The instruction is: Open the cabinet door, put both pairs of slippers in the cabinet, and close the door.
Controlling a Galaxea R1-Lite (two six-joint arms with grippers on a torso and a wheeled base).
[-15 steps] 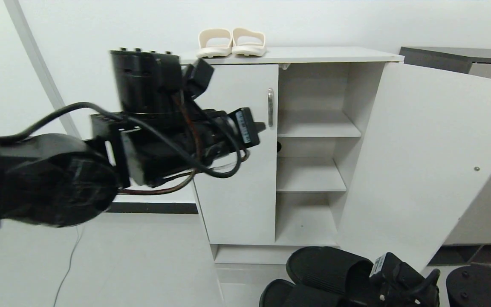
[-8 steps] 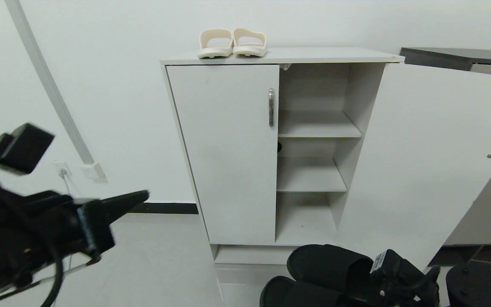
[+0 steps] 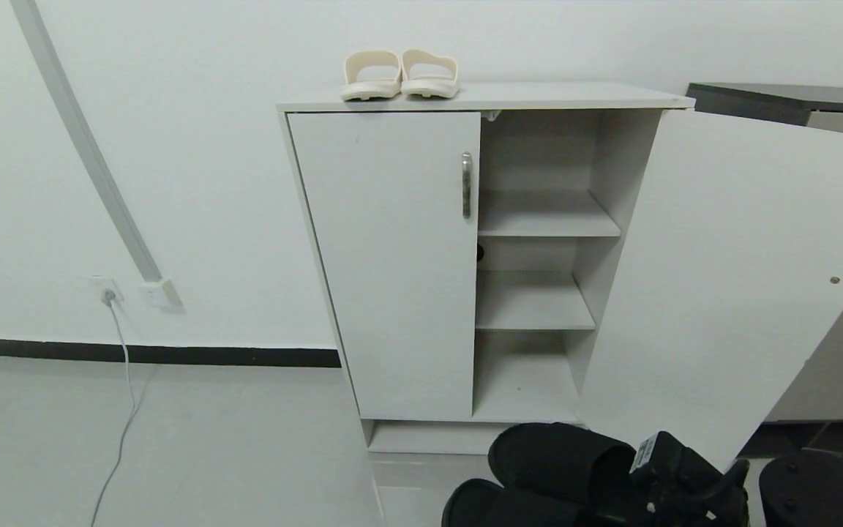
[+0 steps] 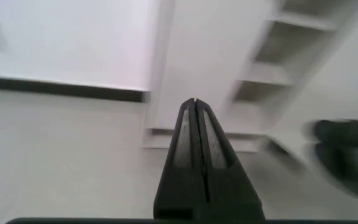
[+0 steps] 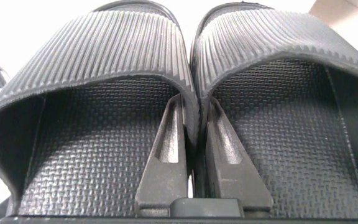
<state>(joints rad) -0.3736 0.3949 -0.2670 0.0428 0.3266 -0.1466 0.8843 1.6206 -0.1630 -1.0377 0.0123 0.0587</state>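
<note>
The white cabinet (image 3: 385, 256) stands against the wall with its left door shut and its right door (image 3: 721, 278) swung wide open, showing three bare shelves (image 3: 531, 300). A beige pair of slippers (image 3: 399, 73) sits on the cabinet top. The black pair of slippers (image 3: 553, 461) hangs low in front of the open compartment. My right gripper (image 5: 194, 115) is shut on the two inner side walls of the black slippers (image 5: 104, 81), pinching them together. My left gripper (image 4: 195, 106) is shut on nothing, low and to the left of the cabinet (image 4: 210, 56), above the floor.
A wall socket (image 3: 107, 291) with a cable (image 3: 125, 417) trailing over the floor is left of the cabinet. A grey conduit (image 3: 85, 146) runs slantwise down the wall. A dark grey cabinet (image 3: 795, 102) stands behind the open door. Open floor lies to the left.
My left arm dropped from in front of the shut left door down to the lower left, leaving the head view. The right gripper and the black slippers barely moved.
</note>
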